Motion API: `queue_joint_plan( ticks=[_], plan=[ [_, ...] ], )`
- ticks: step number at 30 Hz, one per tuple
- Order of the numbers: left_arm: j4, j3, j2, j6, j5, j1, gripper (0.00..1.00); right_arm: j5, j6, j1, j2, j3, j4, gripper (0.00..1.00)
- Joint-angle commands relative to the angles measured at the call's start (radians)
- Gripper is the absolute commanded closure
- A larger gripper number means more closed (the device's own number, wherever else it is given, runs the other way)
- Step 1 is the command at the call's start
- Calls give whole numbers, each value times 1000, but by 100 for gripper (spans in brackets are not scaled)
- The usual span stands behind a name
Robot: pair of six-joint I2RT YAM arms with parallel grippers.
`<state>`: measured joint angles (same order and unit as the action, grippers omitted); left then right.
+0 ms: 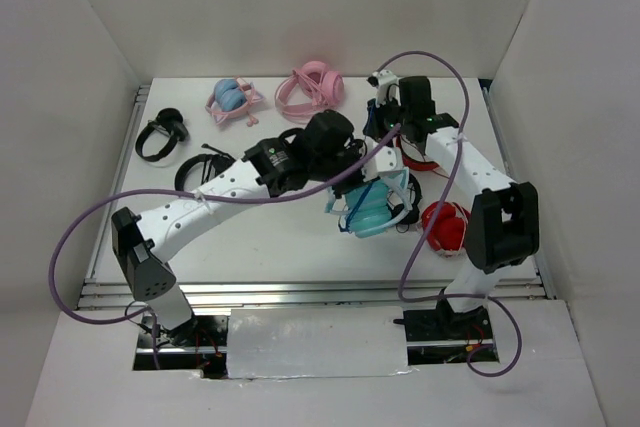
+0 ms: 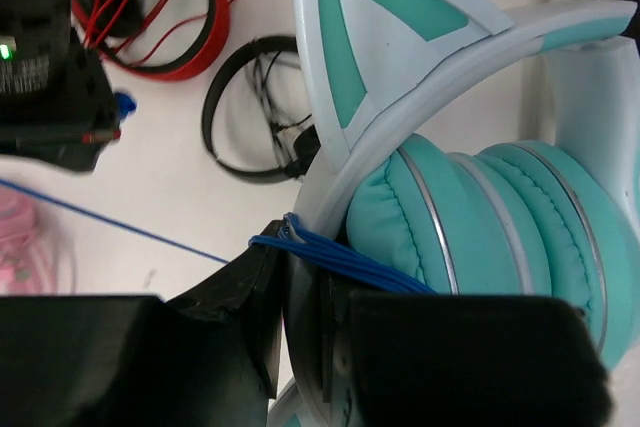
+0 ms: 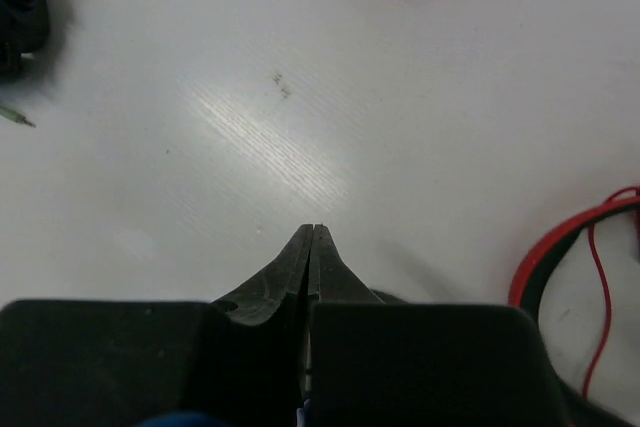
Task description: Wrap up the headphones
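**Left hand** (image 2: 300, 282): closed on the headphones (image 2: 480, 217). Its two fingers (image 2: 240, 287) clamp the pale headband where several turns of the dark blue cable (image 2: 330, 259) cross it.

**Right hand** (image 3: 313, 234): closed, fingertips pressed together above the bare table (image 3: 250, 147). Whether the thin cable is pinched between them cannot be told.

**Position of the headphones:** right of the table's centre, between the two arms and just beside a red pair (image 1: 443, 225).

**Orientation, left wrist view:**
- The headband leaves the left hand and arcs up and to the right.
- The two teal ear cups sit together under the band, cushion against cushion.
- One teal cat ear stands on the band, tip pointing away from the hand.
- A single strand of cable leaves the turns and runs off the left edge of the view, passing below the right hand.

In the top view the left arm covers much of the band, so the long axis cannot be read there.

**Count of headphones on the table:**
- Teal: one.
- All-pink pair (image 1: 310, 87): one, at the far edge.
- Pink-and-blue pair (image 1: 232, 99): one, beside it.
- Red: two, the second red pair (image 1: 420, 152) under the right arm.
- Black: two at the left, the outer black pair (image 1: 160, 135) and the inner black pair (image 1: 205, 167). One more black headband (image 2: 250, 112) lies near a red pair.
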<state>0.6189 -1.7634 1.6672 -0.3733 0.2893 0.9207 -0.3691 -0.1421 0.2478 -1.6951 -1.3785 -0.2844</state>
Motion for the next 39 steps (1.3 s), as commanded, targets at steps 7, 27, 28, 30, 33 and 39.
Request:
queue_joint_plan(
  ticks=[7, 27, 28, 30, 33, 39],
  plan=[
    [-27, 93, -6, 63, -243, 73, 100, 93, 47, -90, 199, -62, -58, 100],
    [-182, 179, 123, 292, -147, -121, 100, 263, -37, 19, 606, 101, -82, 100],
    [-177, 170, 131, 295, -144, -126, 100, 272, -48, 33, 615, 110, -76, 100],
    [-177, 165, 154, 316, -134, -147, 100, 298, -92, 76, 637, 139, -56, 100],
    [-166, 147, 187, 364, -156, -180, 100, 447, -131, 142, 653, 173, -52, 100],
    [-130, 76, 255, 497, -230, -235, 100, 962, -172, 300, 643, 217, -24, 100]
  ],
)
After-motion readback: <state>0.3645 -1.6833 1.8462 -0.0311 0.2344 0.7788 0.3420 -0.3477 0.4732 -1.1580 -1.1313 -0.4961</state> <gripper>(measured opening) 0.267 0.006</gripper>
